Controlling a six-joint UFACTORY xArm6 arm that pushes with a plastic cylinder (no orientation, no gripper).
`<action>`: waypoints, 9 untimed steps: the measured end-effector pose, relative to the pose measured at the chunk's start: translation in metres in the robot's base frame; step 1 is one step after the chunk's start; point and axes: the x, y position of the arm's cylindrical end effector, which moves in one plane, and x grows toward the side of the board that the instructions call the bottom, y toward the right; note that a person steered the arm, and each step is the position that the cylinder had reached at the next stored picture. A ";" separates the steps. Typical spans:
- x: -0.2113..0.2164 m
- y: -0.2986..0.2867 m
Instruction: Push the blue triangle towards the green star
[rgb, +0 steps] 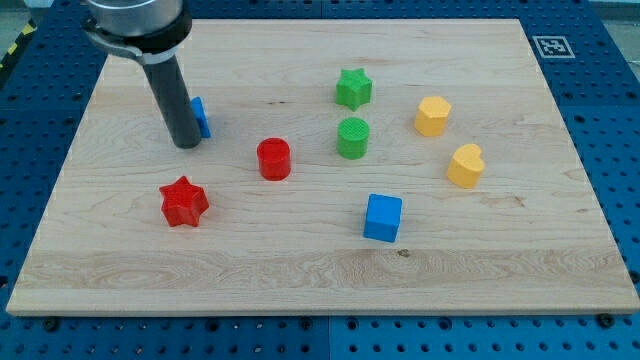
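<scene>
Blue triangle block (201, 116) sits touching my tip (187, 145) at its 1 o'clock; green star block (353, 88) lies well apart at 3 o'clock; no claw visible.

My tip (187, 143) stands on the surface in its left part, the dark rod rising almost upright.
</scene>
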 end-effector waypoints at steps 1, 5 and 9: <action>-0.023 0.000; -0.092 -0.004; -0.087 0.005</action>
